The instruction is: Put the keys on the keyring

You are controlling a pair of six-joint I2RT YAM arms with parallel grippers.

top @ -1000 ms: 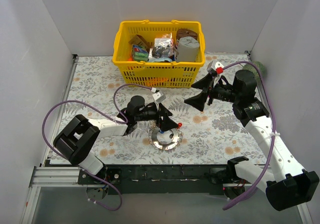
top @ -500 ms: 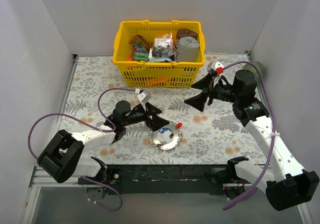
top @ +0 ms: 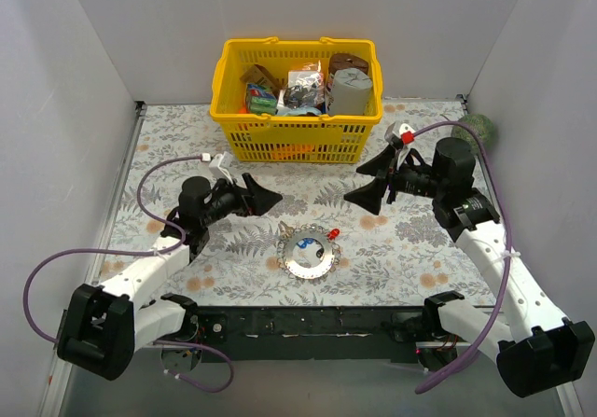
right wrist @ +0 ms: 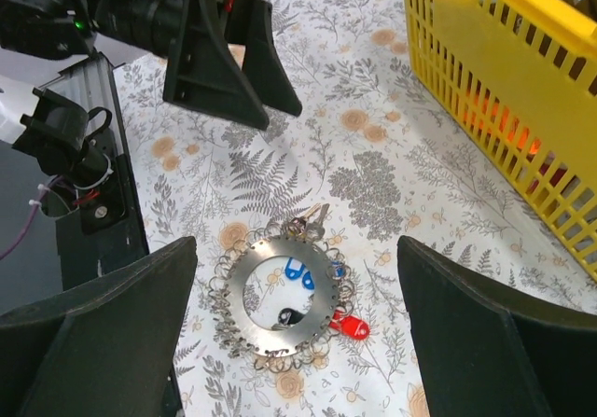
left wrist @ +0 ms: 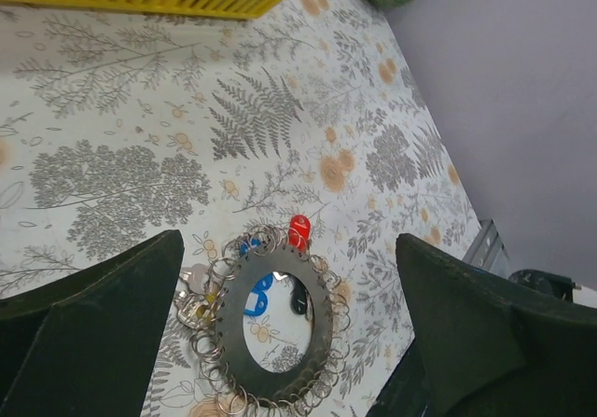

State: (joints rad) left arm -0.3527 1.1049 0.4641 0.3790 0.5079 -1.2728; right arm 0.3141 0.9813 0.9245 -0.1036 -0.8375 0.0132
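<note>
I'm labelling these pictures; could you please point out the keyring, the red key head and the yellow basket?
keyring (right wrist: 250,293), right wrist view, left side of its band.
red key head (left wrist: 298,230), left wrist view, middle of the plastic.
yellow basket (top: 297,140), top view, front wall.

Keyring (top: 312,266) lies flat on the table (top: 420,249), close to the front edge. Keys (top: 303,244) sit inside the keyring's central opening, with one more key (top: 332,237) at its back-right rim. Basket (top: 297,142) is behind the keyring, well apart. Left gripper (top: 264,194) is back-left of the keyring, right gripper (top: 359,179) back-right, both apart from it. Round object (top: 478,128) is far back-right of the keyring, against the wall.
</note>
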